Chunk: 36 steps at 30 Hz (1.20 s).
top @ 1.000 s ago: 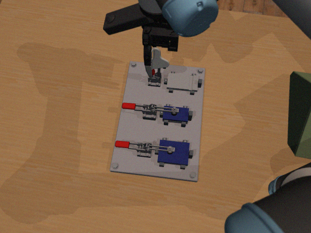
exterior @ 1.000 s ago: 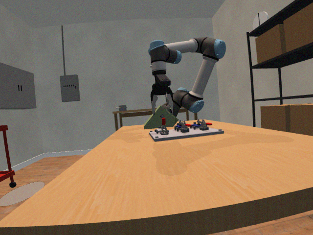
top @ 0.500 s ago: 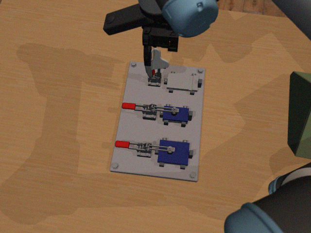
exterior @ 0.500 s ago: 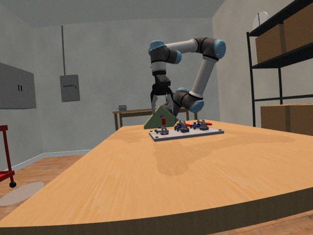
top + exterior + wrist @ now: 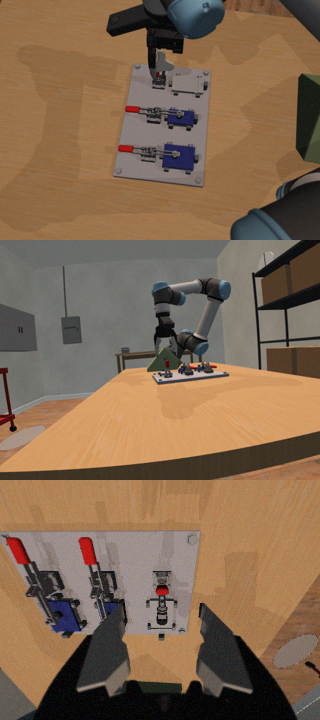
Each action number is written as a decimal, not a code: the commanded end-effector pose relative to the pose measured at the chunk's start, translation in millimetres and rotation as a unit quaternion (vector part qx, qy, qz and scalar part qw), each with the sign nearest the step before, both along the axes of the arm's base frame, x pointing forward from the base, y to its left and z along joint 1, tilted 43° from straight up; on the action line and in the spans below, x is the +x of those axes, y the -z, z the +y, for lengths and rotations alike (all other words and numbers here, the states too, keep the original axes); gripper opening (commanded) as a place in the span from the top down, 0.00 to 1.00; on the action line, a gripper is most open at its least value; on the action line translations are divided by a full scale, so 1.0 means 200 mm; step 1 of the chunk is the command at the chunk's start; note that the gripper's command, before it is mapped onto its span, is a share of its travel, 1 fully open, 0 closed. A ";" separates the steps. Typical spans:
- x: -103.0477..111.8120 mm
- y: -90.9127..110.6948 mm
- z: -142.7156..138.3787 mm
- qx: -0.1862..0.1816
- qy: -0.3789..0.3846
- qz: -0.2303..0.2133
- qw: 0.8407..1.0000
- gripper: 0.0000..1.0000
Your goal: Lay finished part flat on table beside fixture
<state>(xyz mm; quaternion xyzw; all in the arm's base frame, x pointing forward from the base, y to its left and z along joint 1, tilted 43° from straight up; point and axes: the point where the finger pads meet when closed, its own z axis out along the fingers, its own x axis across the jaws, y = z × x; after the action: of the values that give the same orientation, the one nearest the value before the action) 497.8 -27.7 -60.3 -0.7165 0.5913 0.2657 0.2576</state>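
The grey fixture plate (image 5: 162, 124) lies on the wooden table. The finished part (image 5: 186, 83), a light grey block with a slot near its right end, sits in the far station. Its toggle clamp stands open with the red handle (image 5: 157, 74) upright. My gripper (image 5: 158, 65) is open and empty, just above that handle, fingers on either side of it. In the wrist view the gripper (image 5: 162, 614) frames the upright handle (image 5: 161, 590). Two blue blanks (image 5: 180, 116) (image 5: 178, 156) sit under closed clamps with flat red handles (image 5: 132, 109) (image 5: 125, 148).
A green wedge block (image 5: 308, 116) stands on the table right of the plate; it also shows behind the plate in the exterior view (image 5: 164, 360). The arm's base and elbow (image 5: 279, 214) fill the near right corner. Bare table lies left of the plate.
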 end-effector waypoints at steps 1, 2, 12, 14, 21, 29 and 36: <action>0.00 0.00 0.00 0.000 0.000 0.000 1.000 0.41; -0.01 0.00 0.00 0.000 0.000 0.000 1.000 0.41; -0.11 0.01 -0.02 0.000 0.000 0.000 1.000 0.41; -0.15 0.01 -0.03 0.000 0.000 0.000 1.000 0.41; -0.24 0.01 -0.04 0.000 0.000 0.000 1.000 0.41; -0.37 0.02 -0.06 0.000 0.000 0.000 1.000 0.41; -0.42 0.02 -0.07 0.000 0.000 0.000 1.000 0.41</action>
<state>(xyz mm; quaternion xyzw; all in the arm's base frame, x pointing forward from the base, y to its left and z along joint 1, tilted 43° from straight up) 422.7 -40.0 -64.5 -0.7164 0.5913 0.2660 0.2576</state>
